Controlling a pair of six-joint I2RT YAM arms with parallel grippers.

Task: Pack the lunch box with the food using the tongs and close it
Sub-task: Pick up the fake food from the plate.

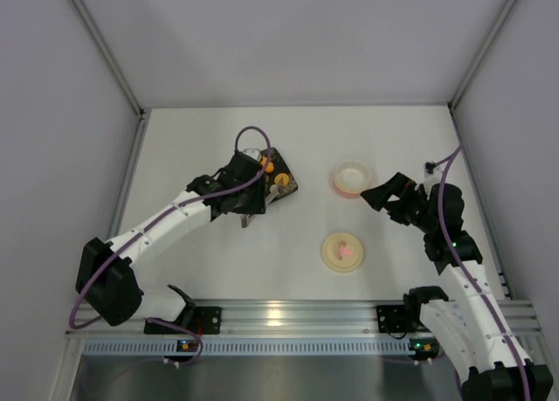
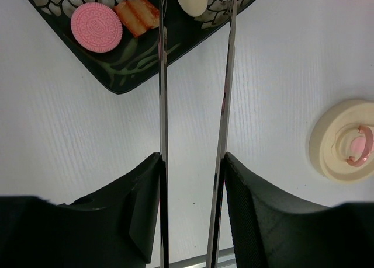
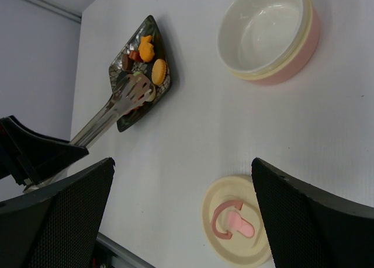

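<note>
Tongs [image 2: 163, 104] are pinched by the left gripper [image 2: 191, 163], tips aimed at food [image 2: 96, 27] on the plate [image 2: 125, 69] for picking; the empty lunch box [image 3: 292, 69] is seen at two o'clock of the spread, idle right gripper [image 3: 182, 163].

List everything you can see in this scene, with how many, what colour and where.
lunch box bowl: one, pink side with cream rim, empty, right of centre on the table
lid: one, cream with pink handle, nearer than the bowl, apart from it
plate: one, dark with floral pattern, left of the bowl
food: several pieces, pink, orange, cream, brown, on the plate
tongs: one, silvery metal, tips over the plate
table: one, white
left gripper: black, shut on the tongs
right gripper: black, open, beside the bowl
</note>
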